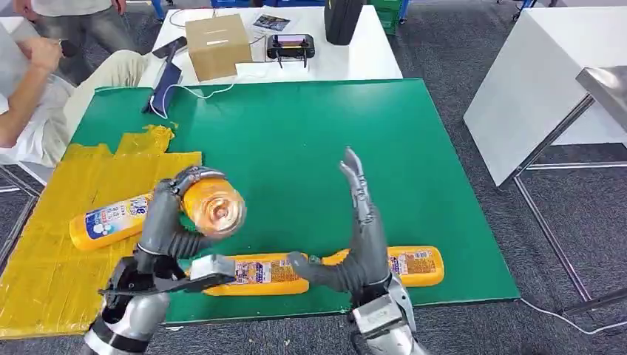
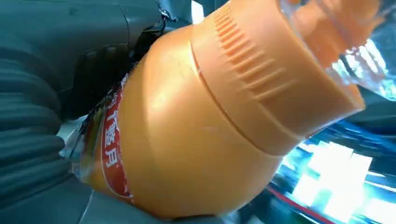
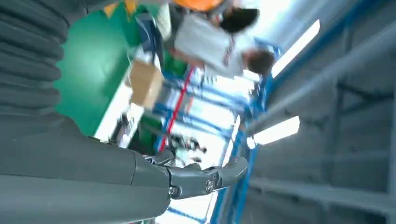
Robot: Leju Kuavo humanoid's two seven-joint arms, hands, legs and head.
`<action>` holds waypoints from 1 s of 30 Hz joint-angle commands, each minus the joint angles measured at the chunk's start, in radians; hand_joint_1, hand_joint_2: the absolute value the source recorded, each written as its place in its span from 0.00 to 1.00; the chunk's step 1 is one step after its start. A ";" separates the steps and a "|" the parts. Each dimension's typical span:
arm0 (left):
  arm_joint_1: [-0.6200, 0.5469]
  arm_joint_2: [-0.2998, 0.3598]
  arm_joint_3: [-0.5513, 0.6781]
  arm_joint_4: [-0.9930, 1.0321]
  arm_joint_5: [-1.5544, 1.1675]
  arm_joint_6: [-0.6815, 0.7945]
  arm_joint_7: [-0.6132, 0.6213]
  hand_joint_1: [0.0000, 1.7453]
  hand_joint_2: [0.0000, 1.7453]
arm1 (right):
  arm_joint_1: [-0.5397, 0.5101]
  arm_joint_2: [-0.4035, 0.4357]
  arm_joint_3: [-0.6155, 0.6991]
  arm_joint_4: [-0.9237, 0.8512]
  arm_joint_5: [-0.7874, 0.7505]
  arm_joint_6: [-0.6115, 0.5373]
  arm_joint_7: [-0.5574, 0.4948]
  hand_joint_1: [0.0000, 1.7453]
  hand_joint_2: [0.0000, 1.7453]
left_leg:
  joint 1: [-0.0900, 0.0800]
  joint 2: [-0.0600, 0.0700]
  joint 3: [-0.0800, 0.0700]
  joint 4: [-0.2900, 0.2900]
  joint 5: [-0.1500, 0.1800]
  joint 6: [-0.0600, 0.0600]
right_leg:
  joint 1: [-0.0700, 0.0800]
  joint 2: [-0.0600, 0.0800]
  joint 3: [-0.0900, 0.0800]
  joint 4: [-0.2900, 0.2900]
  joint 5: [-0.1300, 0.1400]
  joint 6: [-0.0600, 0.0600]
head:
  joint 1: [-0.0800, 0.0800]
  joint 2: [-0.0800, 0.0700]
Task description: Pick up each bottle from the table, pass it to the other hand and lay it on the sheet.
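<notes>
— Where is the bottle?

— An orange bottle sits in the left hand, lifted off the green mat, its clear cap turned toward the head camera. In the left wrist view the bottle lies against the palm, ribbed orange collar and red-printed label up close.

— And the fingers?

— The left hand's fingers curl over the bottle's top with the thumb under it, so the grip is closed around the body. The right hand is empty: its fingers point straight up, held loosely together, the thumb jutting out sideways toward the left hand. The two hands are near, not touching.

— Other bottles?

— Three more. One lies on its side on the yellow sheet. Two lie end to end along the mat's near edge: one partly behind the left wrist, the other behind the right forearm.

— The surroundings?

— The sheet covers the mat's left part (crumpled at its far corner). Beyond the mat a white table carries a cardboard box and a black device. A person in light clothes sits at far left. A second white table stands to the right on grey carpet.
</notes>
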State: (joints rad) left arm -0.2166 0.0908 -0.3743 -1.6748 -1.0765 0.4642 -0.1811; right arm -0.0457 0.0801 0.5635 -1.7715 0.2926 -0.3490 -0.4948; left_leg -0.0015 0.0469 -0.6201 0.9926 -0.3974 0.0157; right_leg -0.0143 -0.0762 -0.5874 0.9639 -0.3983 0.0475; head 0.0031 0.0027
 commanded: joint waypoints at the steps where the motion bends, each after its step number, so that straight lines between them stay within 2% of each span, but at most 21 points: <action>1: -0.170 0.059 0.017 0.169 -0.112 0.019 0.060 1.00 1.00 | 0.033 -0.048 -0.054 -0.090 0.001 -0.020 -0.008 0.00 1.00 | 0.001 -0.005 0.003 0.000 -0.001 -0.001 | 0.000 0.003 0.004 0.000 -0.001 -0.002 | 0.000 0.000; 2: -0.205 0.084 0.004 0.203 -0.323 0.010 0.167 1.00 1.00 | 0.028 -0.050 -0.051 -0.092 0.005 -0.033 -0.015 0.00 1.00 | 0.001 -0.003 0.002 0.000 0.000 -0.001 | 0.000 0.003 0.003 0.000 0.000 -0.002 | 0.000 0.000; 5: -0.361 0.125 -0.065 0.388 -0.494 -0.095 0.260 1.00 1.00 | 0.005 -0.054 -0.039 -0.100 0.018 -0.048 -0.019 0.00 1.00 | 0.001 -0.006 0.002 0.001 0.000 -0.002 | 0.000 0.001 0.003 0.001 -0.001 -0.004 | 0.000 0.000; 7: -0.496 0.154 -0.192 0.560 -0.494 -0.159 0.338 1.00 1.00 | -0.009 -0.054 -0.033 -0.104 0.029 -0.046 -0.012 0.00 1.00 | 0.002 -0.008 0.001 0.001 0.001 -0.002 | 0.001 -0.001 0.002 0.002 -0.001 -0.004 | 0.000 0.000; 10: -0.646 0.128 -0.308 0.807 -0.494 -0.261 0.410 1.00 1.00 | -0.030 -0.049 -0.026 -0.097 0.048 -0.038 0.006 0.00 1.00 | 0.002 -0.011 0.001 0.002 0.002 -0.002 | 0.001 -0.003 0.002 0.002 0.000 -0.004 | 0.000 0.000; 12: -0.690 0.094 -0.302 0.921 -0.494 -0.299 0.407 1.00 1.00 | -0.039 -0.045 -0.022 -0.087 0.048 -0.033 0.012 0.00 1.00 | 0.001 -0.006 0.001 0.001 0.003 -0.002 | 0.001 -0.001 0.000 0.001 0.002 -0.004 | 0.000 0.000; 15: -0.743 0.041 -0.253 1.092 -0.486 -0.325 0.405 1.00 1.00 | -0.061 -0.041 -0.006 -0.067 0.047 -0.023 0.016 0.00 1.00 | 0.002 -0.007 0.002 0.001 0.004 -0.002 | 0.001 0.002 0.003 0.001 0.002 -0.007 | 0.000 0.000; 18: -0.780 0.013 -0.220 1.204 -0.478 -0.348 0.412 1.00 1.00 | -0.085 -0.038 0.012 -0.047 0.050 -0.017 0.020 0.00 1.00 | 0.002 -0.003 0.002 0.001 0.004 -0.002 | 0.001 0.005 0.002 0.001 0.003 -0.006 | 0.000 0.000; 25: -0.796 0.002 -0.204 1.253 -0.470 -0.378 0.420 1.00 1.00 | -0.097 -0.034 0.020 -0.037 0.047 -0.016 0.023 0.00 1.00 | 0.002 -0.001 0.000 0.001 0.004 -0.002 | 0.001 0.005 0.000 0.001 0.004 -0.006 | 0.000 0.000; 30: -0.814 -0.012 -0.112 1.354 -0.407 -0.456 0.464 1.00 1.00 | -0.130 -0.030 0.045 0.009 0.037 -0.002 0.035 0.00 1.00 | 0.002 0.000 0.000 0.001 0.003 -0.002 | 0.001 0.007 0.000 0.001 0.004 -0.006 | 0.000 0.000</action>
State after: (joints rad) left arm -0.9256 0.1282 -0.5604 -0.5727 -1.5385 0.0718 0.2460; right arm -0.1023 0.0583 0.5661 -1.8616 0.3418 -0.3617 -0.4727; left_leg -0.0011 0.0489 -0.6230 0.9928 -0.3922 0.0147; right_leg -0.0135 -0.0756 -0.5906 0.9647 -0.3931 0.0434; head 0.0027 0.0027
